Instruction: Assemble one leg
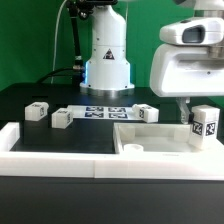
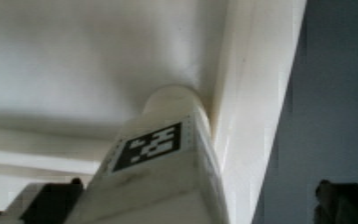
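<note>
The leg [image 1: 205, 125], a small white post with a black-and-white tag, stands upright at the corner of the large flat white panel [image 1: 150, 140] on the exterior view's right. My gripper [image 1: 203, 116] is right above and around it. In the wrist view the leg [image 2: 158, 160] rises between the two dark fingers [image 2: 51, 203]. One finger is at the leg's edge. The other is apart from it, with a strip of dark table showing between. The jaws stand open around the leg. The leg's foot on the panel is hidden.
Three more white legs lie on the black table [image 1: 37, 111], [image 1: 61, 118], [image 1: 147, 113]. The marker board [image 1: 105, 112] lies before the robot base [image 1: 107, 60]. A white raised frame [image 1: 50, 152] runs along the front.
</note>
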Robot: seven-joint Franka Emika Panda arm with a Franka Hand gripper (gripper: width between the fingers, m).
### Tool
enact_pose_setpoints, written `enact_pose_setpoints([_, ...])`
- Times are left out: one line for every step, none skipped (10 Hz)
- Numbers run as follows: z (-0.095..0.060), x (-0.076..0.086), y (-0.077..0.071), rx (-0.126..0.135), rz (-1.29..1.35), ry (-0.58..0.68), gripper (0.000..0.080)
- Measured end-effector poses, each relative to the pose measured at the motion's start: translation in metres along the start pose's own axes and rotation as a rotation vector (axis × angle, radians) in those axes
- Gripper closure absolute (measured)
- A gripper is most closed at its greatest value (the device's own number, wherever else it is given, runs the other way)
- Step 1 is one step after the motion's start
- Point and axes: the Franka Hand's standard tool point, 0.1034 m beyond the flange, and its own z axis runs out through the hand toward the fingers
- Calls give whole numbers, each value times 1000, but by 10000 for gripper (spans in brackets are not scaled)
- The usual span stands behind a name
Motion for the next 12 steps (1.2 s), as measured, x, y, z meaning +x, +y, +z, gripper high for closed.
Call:
enact_pose_setpoints([-1,1,0,-1,-55,7,150])
enact_pose_setpoints([0,1,5,-1,-101,6,150])
enact_pose_setpoints([1,0,11,-1,-109,4,150])
enact_pose_setpoints([1,0,10,-1,-101,4,150])
enact_pose_setpoints([1,0,10,-1,-101,4,278])
enact_pose_setpoints([1,0,11,-1,-101,4,418])
enact_pose_setpoints([1,0,11,-1,-101,3,418])
enact_pose_setpoints([1,0,11,-1,-97,3,511])
enact_pose_setpoints([1,0,11,-1,-70,3,510])
enact_pose_setpoints([1,0,10,1,-31,3,510])
enact_pose_setpoints([1,0,10,3,56,3,510])
enact_pose_setpoints([2,-1,10,7,186,5,510])
